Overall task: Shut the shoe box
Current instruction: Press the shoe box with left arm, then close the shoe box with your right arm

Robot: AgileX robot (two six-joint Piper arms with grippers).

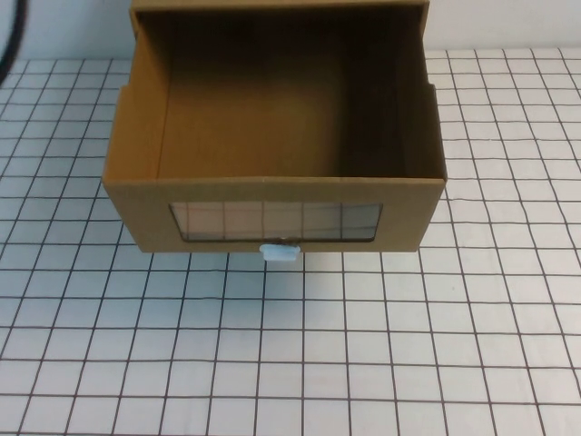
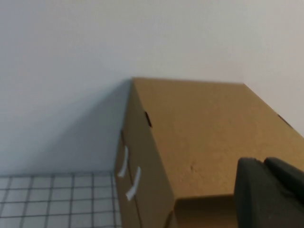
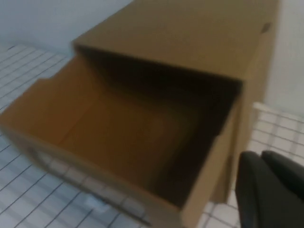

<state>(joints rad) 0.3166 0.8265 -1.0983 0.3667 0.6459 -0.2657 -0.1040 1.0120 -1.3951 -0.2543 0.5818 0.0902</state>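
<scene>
The shoe box (image 1: 272, 195) stands at the back middle of the table, a brown cardboard drawer type. Its drawer is pulled out toward me and is empty. The drawer front carries a clear window (image 1: 275, 221) with a small white pull tab (image 1: 280, 253) below it. Neither arm shows in the high view. My left gripper (image 2: 263, 164) hovers high in front of the box, toward its left side, fingers together and holding nothing. My right gripper (image 3: 261, 156) hangs beside the open drawer (image 3: 118, 133) on its right side, also shut and empty.
The box rests on a white sheet with a black grid (image 1: 290, 363) that spreads in front and to both sides. A pale wall (image 2: 71, 71) rises right behind the box. Two white strips (image 2: 128, 175) sit on the sleeve's side face.
</scene>
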